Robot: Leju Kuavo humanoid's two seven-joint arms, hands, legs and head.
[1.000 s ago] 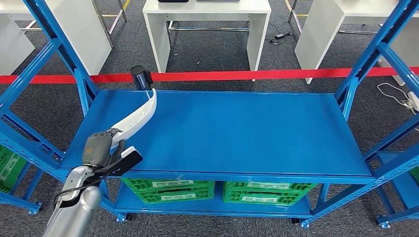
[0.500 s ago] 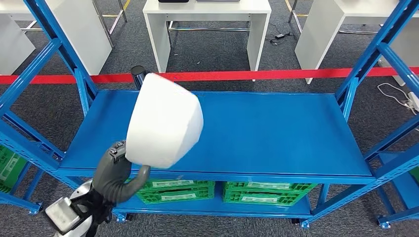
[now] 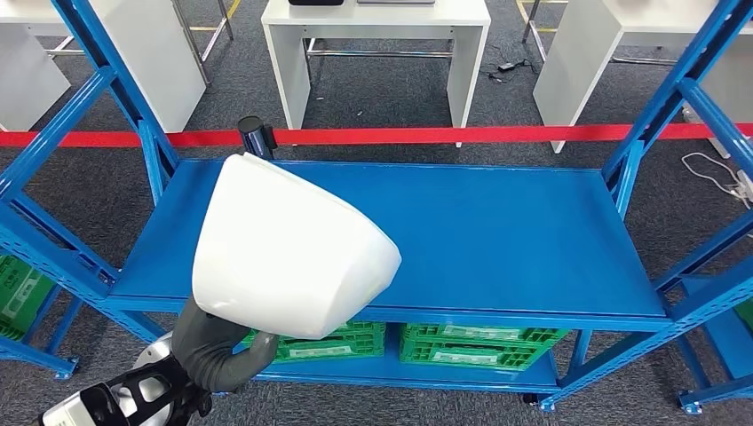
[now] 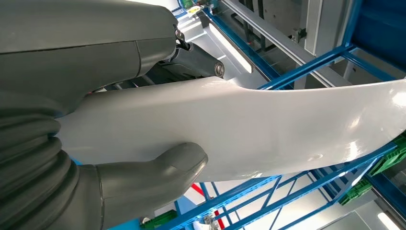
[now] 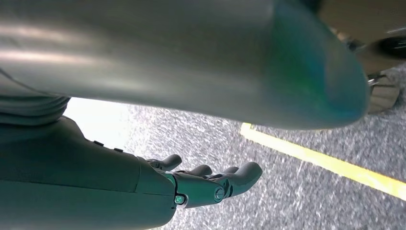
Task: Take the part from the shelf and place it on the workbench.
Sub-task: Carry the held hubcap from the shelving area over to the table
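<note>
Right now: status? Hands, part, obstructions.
Left hand grips white part, lifted over shelf. Right hand open, hanging over floor. Nothing blocking.

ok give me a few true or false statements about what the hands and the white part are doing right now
1. The left hand holds the white part. True.
2. The white part lies flat on the blue shelf. False: it is held up off the shelf, in front of the head camera.
3. The right hand holds a green crate. False: it holds nothing, its fingers apart above grey floor with a yellow line.
4. Green crates sit on the lower level under the blue shelf. True.
5. A red tape barrier runs behind the shelf. True.
6. A person stands beside the shelf. False: nobody is there, only white tables stand beyond the tape.
</note>
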